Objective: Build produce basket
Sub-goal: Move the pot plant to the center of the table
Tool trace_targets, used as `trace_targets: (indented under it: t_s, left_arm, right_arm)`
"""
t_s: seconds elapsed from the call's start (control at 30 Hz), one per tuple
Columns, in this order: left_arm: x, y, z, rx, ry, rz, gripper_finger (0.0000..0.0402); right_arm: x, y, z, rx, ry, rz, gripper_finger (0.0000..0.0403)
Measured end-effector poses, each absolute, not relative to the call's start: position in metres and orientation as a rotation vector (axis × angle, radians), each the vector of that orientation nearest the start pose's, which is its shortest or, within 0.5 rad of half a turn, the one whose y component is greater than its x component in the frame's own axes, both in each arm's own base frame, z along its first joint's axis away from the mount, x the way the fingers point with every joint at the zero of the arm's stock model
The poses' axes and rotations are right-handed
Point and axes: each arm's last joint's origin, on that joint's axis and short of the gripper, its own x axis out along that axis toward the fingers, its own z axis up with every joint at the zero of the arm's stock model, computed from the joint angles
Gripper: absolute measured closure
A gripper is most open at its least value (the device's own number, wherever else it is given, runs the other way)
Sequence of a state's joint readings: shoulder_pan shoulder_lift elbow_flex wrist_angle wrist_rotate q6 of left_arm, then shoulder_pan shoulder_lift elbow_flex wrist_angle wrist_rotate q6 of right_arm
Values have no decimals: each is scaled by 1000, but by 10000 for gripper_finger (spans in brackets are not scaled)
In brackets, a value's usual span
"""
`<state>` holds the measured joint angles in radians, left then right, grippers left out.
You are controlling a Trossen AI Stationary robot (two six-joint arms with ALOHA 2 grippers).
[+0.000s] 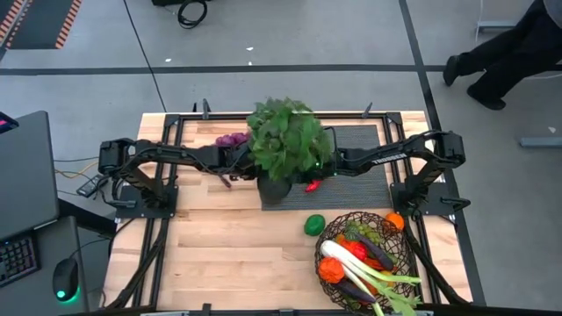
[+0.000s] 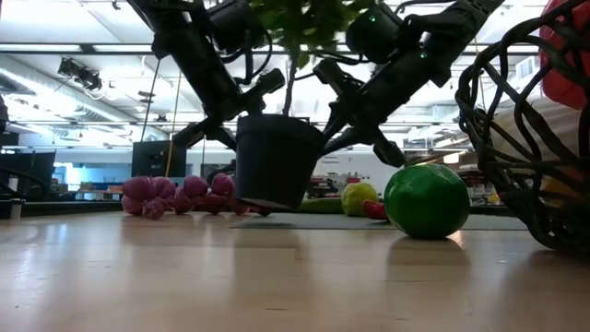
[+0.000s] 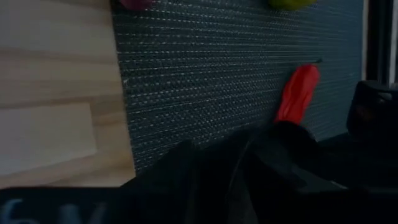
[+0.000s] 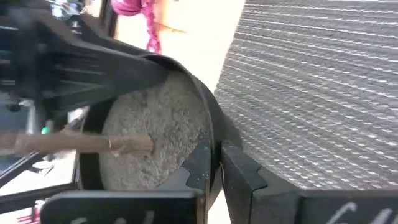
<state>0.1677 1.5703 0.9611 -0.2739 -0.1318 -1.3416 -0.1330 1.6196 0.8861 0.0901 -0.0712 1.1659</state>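
A leafy green potted plant (image 1: 285,139) in a dark pot (image 2: 275,159) is held up over the near left corner of the black ribbed mat (image 1: 360,175). My right gripper (image 4: 214,158) is shut on the pot's rim from the right. My left gripper (image 1: 235,168) is at the pot's left side. The wire basket (image 1: 364,259) sits near the front right edge, with a leek, orange tomatoes and other produce inside. A lime (image 1: 313,225) lies on the wood just left of the basket. A red chili (image 1: 312,186) lies on the mat, and purple grapes (image 1: 232,139) lie at the far left. My right gripper pinches the pot's rim (image 4: 210,134). One finger (image 4: 198,171) is inside over the soil and the other finger (image 4: 252,183) is outside against the wall. It comes slanting down from the table's right. The pot is tipped, its top leaning to the back; its base is clear of the mat.
An orange tomato (image 1: 394,221) lies beside the basket's far right rim. A yellow-green fruit (image 2: 359,196) lies on the mat behind the lime. The plant's leaves hide much of both grippers from above. Bare wood shows at the front left (image 1: 228,263).
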Motion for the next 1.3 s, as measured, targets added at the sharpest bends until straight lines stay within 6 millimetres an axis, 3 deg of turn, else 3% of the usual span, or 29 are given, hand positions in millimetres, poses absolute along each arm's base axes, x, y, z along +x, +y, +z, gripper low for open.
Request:
trace_targets:
  t_s: [0.37,0.93,1.3]
  left_arm:
    - [311,55,201,-1225,583,817,257]
    - [309,54,198,-1232,645,792,173]
    - [308,55,198,-1091,710,709,170]
  right_arm:
    - [330,-40,190,1192,536,-422,362]
    - [332,-33,194,1189,546,-347,256]
    - [333,-32,195,1192,550,-296,250]
